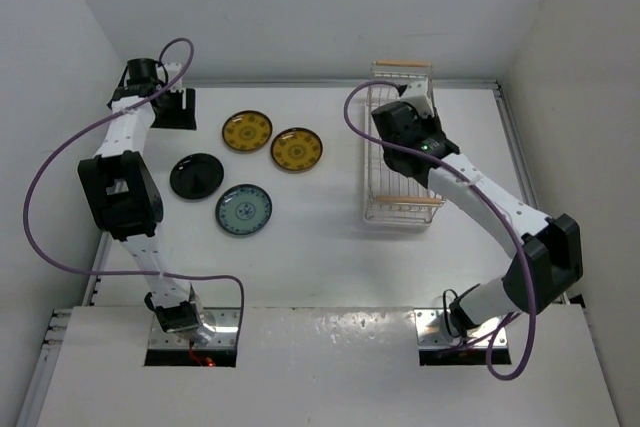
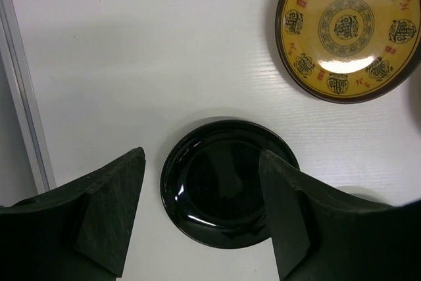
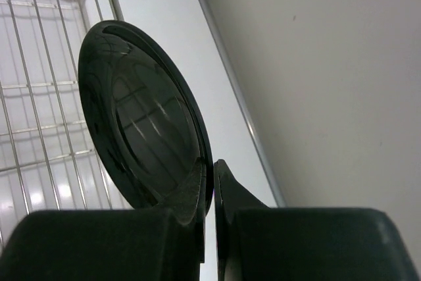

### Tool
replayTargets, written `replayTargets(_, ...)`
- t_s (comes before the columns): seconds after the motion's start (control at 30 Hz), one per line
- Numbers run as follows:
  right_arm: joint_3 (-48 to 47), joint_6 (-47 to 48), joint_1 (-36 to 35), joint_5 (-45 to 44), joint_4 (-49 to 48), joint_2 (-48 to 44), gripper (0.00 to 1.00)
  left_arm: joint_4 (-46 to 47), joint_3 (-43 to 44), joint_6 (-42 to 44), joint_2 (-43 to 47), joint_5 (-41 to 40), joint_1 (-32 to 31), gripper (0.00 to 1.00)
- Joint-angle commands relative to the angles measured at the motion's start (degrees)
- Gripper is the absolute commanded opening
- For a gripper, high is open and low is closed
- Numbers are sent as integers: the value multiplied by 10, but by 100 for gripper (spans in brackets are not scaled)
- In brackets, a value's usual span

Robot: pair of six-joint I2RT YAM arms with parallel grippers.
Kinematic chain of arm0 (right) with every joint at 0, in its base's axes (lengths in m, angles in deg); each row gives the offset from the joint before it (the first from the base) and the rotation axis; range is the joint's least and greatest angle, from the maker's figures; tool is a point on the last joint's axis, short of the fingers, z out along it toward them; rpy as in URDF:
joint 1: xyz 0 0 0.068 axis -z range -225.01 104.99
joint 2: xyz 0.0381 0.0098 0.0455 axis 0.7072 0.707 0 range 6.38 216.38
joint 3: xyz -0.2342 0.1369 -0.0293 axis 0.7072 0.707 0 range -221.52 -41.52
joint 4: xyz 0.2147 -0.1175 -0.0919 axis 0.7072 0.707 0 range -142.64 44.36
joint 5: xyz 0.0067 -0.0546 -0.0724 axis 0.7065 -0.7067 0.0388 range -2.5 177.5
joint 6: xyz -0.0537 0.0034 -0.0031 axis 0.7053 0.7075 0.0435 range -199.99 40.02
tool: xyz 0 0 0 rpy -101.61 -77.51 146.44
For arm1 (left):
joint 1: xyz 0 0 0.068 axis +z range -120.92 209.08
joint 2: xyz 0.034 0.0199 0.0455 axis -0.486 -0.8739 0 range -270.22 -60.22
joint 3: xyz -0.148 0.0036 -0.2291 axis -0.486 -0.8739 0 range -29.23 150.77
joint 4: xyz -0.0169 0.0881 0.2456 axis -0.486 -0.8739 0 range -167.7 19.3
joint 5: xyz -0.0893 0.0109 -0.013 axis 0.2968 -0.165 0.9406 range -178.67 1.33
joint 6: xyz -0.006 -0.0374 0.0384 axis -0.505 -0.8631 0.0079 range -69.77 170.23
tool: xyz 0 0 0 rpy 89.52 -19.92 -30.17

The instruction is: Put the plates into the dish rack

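Observation:
Four plates lie flat on the white table in the top view: two mustard-yellow ones [image 1: 247, 131] [image 1: 297, 150], a glossy black one [image 1: 196, 175] and a pale teal one [image 1: 244, 210]. My left gripper [image 1: 174, 107] is open at the far left, above the table. In the left wrist view its gripper [image 2: 202, 156] frames the black plate [image 2: 227, 182], with a yellow plate [image 2: 352, 27] at upper right. My right gripper [image 1: 398, 123] is over the dish rack [image 1: 403, 201]. In the right wrist view it [image 3: 214, 166] is shut on the rim of a second black plate [image 3: 141, 123], held on edge over the rack wires [image 3: 39, 83].
White walls close in the table at the back and on both sides. A metal rail [image 2: 23, 97] runs along the left table edge and another [image 1: 515, 147] along the right edge, beside the rack. Purple cables loop off both arms.

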Motion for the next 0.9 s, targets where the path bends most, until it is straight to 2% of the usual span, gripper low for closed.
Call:
replayTargets(0.0, -28, -123, -13, -22, 87, 24, 0, 8, 26, 1, 5, 12, -4, 74)
replayTargets(0.17, -23, -205, -30, -58, 184, 45, 0, 8, 26, 6, 0, 12, -4, 74)
replayTargets(0.2, -16, -234, -37, -64, 189, 45, 0, 8, 26, 6, 0, 12, -4, 74)
replayTargets(0.5, 5, -294, -49, -63, 230, 68, 0, 8, 26, 6, -5, 17, -4, 74)
replayTargets(0.77, 22, -299, -52, -55, 227, 95, 0, 8, 26, 18, -5, 6, -4, 76)
replayTargets(0.83, 26, -290, -53, -46, 199, 100, 0, 8, 26, 23, -5, 0, -4, 77)
replayTargets(0.87, 29, -271, -52, -26, 190, 103, 0, 8, 26, 23, -11, 0, -4, 82)
